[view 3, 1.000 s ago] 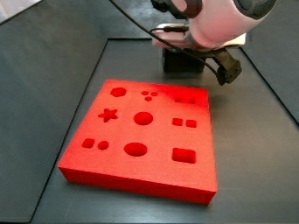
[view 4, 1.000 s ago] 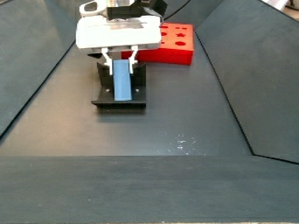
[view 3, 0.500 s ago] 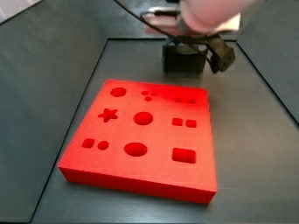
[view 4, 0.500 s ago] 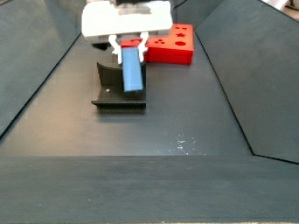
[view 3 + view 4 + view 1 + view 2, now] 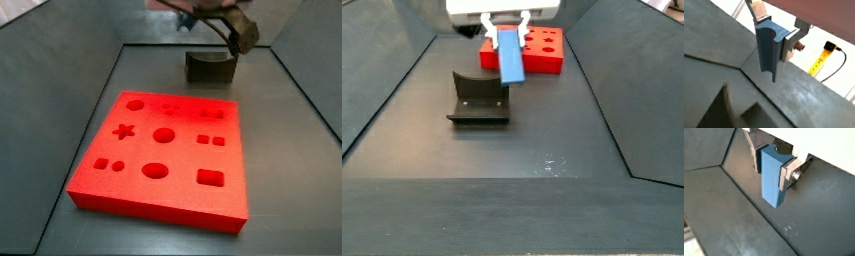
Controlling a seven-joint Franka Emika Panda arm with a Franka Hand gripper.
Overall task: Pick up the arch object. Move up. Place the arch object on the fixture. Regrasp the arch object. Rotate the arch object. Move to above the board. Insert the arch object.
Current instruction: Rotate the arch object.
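Observation:
My gripper is shut on the arch object, a pale blue oblong block with a curved groove along its length. It hangs tilted in the air, above and apart from the fixture, a dark blocky piece with a U-shaped notch. Both wrist views show the block clamped between the silver fingers near one end. The red board with shaped cutouts lies on the floor in front of the fixture. The gripper shows at the upper edge, above the fixture.
Sloping dark walls enclose the dark floor on both sides. A black cable runs outside the bin. The board also shows behind the held block.
The gripper has risen with the arch object, lifting it off the fixture. The block now hangs tilted in the air, shifted toward the board side.

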